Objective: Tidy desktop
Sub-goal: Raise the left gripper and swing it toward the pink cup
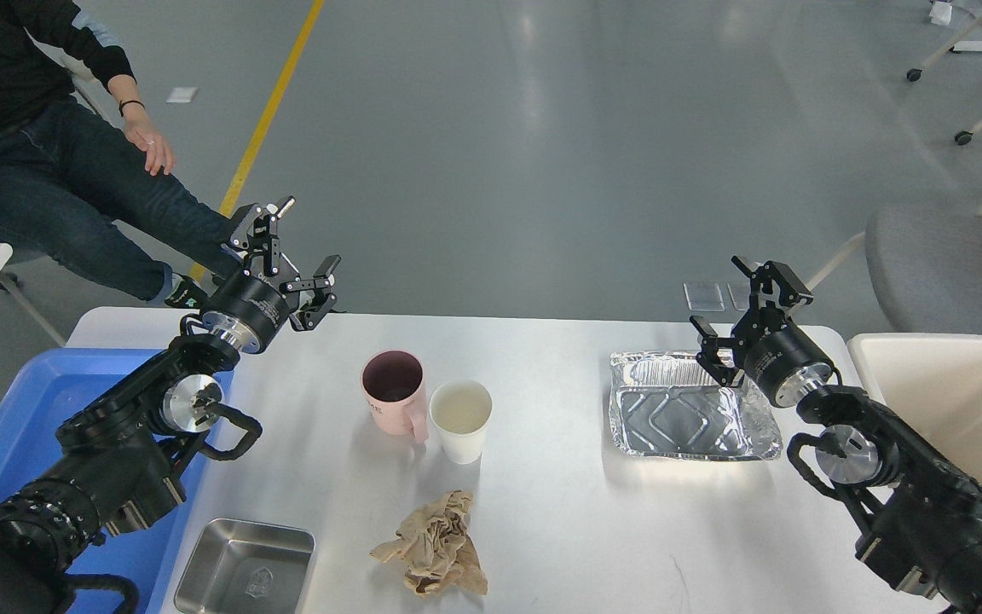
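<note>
1. The desktop (pixel 542 512), smooth glossy white with rounded corners, fills the lower centre of the frame, its long axis running left to right.
2. On it: pink mug (pixel 393 392) touching a white paper cup (pixel 461 418), crumpled brown paper (pixel 433 546), creased foil tray (pixel 687 418), steel pan (pixel 244 567).
3. Left gripper (pixel 308 256) and right gripper (pixel 734 298) both gape wide, empty, above the far edge.

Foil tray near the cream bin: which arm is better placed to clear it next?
Right, probably. The right gripper hangs open over the foil tray's far edge, beside the cream bin. The left gripper, also open, is across the desktop beyond the blue tray.
</note>
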Available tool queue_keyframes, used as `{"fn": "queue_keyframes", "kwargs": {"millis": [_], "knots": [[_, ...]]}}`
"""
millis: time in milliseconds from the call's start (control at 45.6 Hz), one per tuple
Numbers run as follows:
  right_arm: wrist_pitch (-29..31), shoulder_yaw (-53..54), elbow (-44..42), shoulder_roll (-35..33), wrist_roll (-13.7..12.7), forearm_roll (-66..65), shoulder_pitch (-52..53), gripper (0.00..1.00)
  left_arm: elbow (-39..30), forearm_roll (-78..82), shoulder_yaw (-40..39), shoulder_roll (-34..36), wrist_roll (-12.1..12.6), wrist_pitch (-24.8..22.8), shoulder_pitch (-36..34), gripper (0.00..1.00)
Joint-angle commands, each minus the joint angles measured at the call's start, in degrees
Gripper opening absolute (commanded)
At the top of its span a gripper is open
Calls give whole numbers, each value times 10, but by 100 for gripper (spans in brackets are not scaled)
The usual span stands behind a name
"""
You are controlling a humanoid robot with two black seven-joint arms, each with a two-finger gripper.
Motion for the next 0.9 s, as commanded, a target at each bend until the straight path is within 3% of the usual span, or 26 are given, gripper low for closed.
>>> {"fn": "queue_keyframes", "kwargs": {"millis": [0, 88, 154, 263, 461, 614, 702, 878], "knots": [[-1, 0, 0, 2, 0, 0, 3, 100, 0, 1, -1, 1, -7, 1, 4, 97], [-1, 0, 1, 2, 0, 0, 3, 100, -1, 4, 7, -1, -51, 8, 4, 97], [-1, 0, 1, 1, 0, 0, 1, 100, -1, 4, 7, 3, -55, 9, 0, 97], [-1, 0, 0, 0, 0, 0, 0, 100, -1, 6, 8, 4, -24, 23, -12, 97], [-1, 0, 0, -2, 0, 0, -1, 100, 3, 7, 8, 28, 82, 46, -31, 97], [-1, 0, 0, 0, 0, 0, -3, 100, 0, 32, 8, 34, 91, 50, -38, 97], [-1, 0, 0, 0, 0, 0, -4, 100, -8, 39, 19, 38, 101, 76, -42, 97], [0, 0, 0, -3, 0, 1, -4, 100, -83, 43, 95, 100, 102, 102, -31, 97]]}}
